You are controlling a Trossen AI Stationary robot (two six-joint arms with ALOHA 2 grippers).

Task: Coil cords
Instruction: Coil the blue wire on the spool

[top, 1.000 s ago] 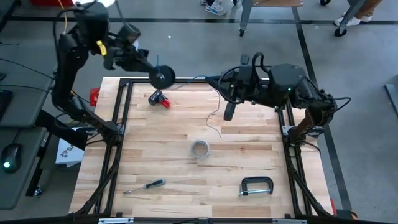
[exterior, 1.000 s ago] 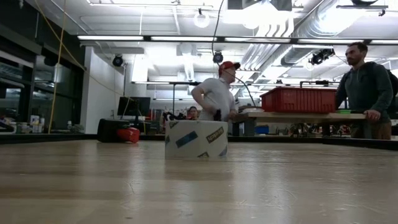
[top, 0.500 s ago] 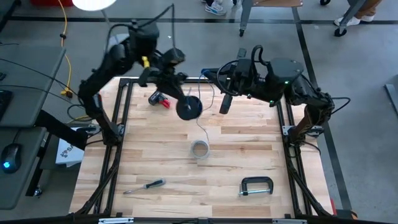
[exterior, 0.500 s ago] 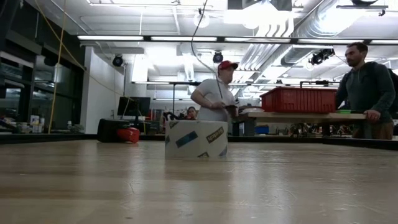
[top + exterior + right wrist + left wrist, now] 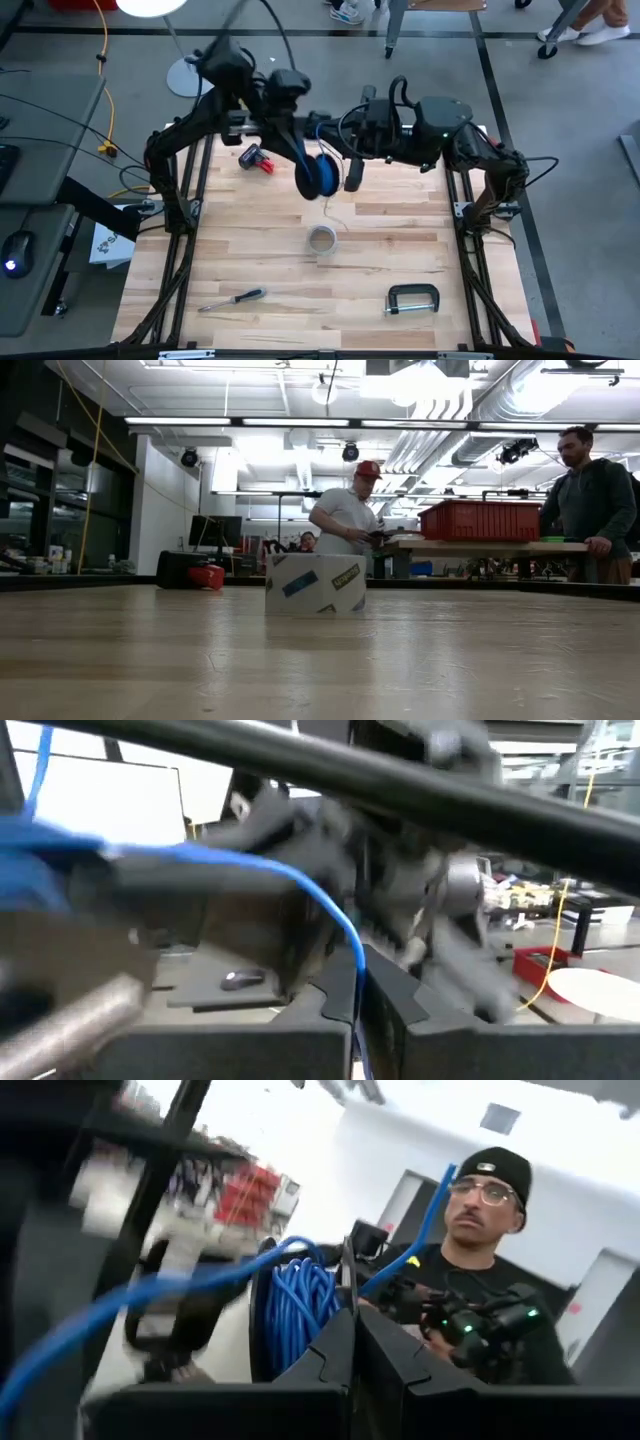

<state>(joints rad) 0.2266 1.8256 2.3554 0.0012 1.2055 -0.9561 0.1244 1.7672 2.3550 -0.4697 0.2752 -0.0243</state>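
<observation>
A black spool wound with the blue cord (image 5: 318, 177) hangs over the far middle of the table, and my left gripper (image 5: 303, 158) is shut on it. In the left wrist view the blue coil (image 5: 295, 1308) sits just beside the fingers. My right gripper (image 5: 352, 180) is right next to the spool on its right, shut on a free stretch of the blue cord (image 5: 300, 885). A thin pale cord (image 5: 332, 212) trails down below the spool toward the tape roll. My left gripper pinches the spool's thin black side disc (image 5: 346, 1280) between its two fingers, at the disc's edge. The spool is lifted clear of the table, with the blue coil beside the fingers. My right gripper pinches a single strand of the blue cord (image 5: 357, 965) between its two fingers. From there the strand arcs away toward the spool, lifted clear of the table.
A tape roll (image 5: 321, 240) stands at the table's middle and fills the centre of the low view (image 5: 315, 582). A red-and-black tool (image 5: 257, 159) lies far left, a screwdriver (image 5: 235, 297) near left, a clamp (image 5: 412, 298) near right. People stand beyond the far edge.
My left gripper has swung from the table's far left corner toward the middle, carrying the spool up to my right gripper. It has rolled on the way, so the spool now shows its blue coil edge-on instead of its flat black face. My right gripper has shifted slightly left.
</observation>
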